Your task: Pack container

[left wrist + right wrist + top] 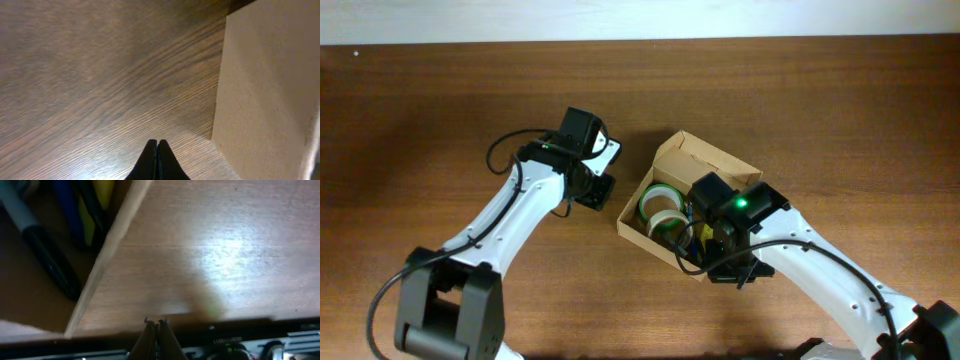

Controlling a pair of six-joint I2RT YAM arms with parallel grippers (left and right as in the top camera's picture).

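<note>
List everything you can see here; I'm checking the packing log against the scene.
Box: one, tan, open, right of table centre.
Tape rolls: two, green and white, inside the box, left end.
Markers: at least three, black, blue and yellow, inside the box.
Table: one, brown wood, under everything.
Left gripper: one, black, shut, just left of the box.
Right gripper: one, black, shut, at the box's right side.
</note>
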